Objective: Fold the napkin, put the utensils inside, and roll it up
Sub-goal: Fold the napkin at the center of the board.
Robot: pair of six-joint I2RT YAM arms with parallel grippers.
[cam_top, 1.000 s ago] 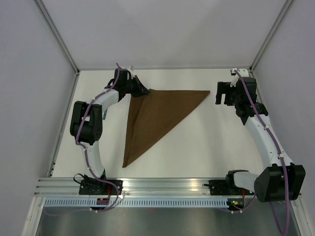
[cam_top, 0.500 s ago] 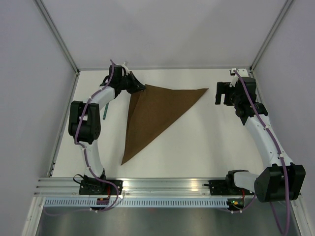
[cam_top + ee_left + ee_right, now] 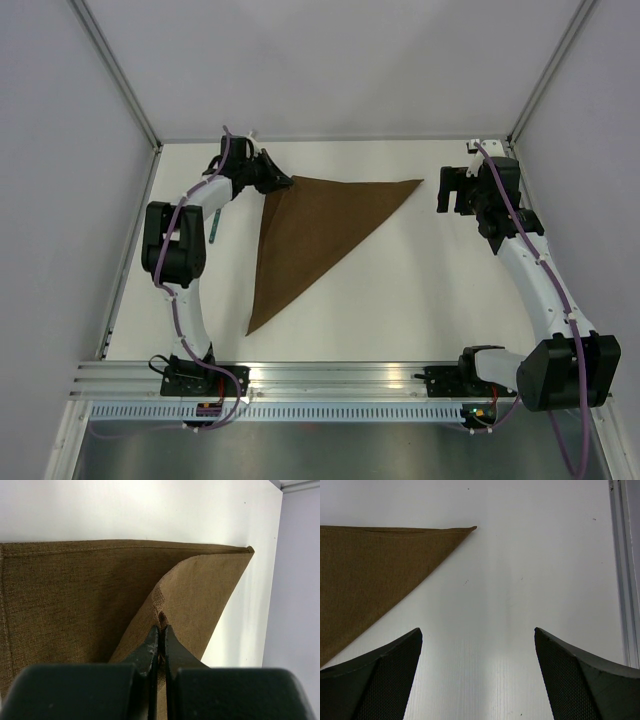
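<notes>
the napkin (image 3: 320,225) lies across the middle of the table (image 3: 420,290), folded into a triangle. if the left gripper (image 3: 160,632) pulls sideways or lets go crooked, the top layer could slide and the edges won't match. the cloth is plain dark brown, with one corner lifted. the left jaws pinch that corner tight. the right gripper (image 3: 477,635) waits near the right tip, jaws wide, holding nothing.

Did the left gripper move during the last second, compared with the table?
Yes. The left gripper, shut on the napkin, has shifted slightly left and away from the arm bases, toward the far-left corner of the table.
</notes>
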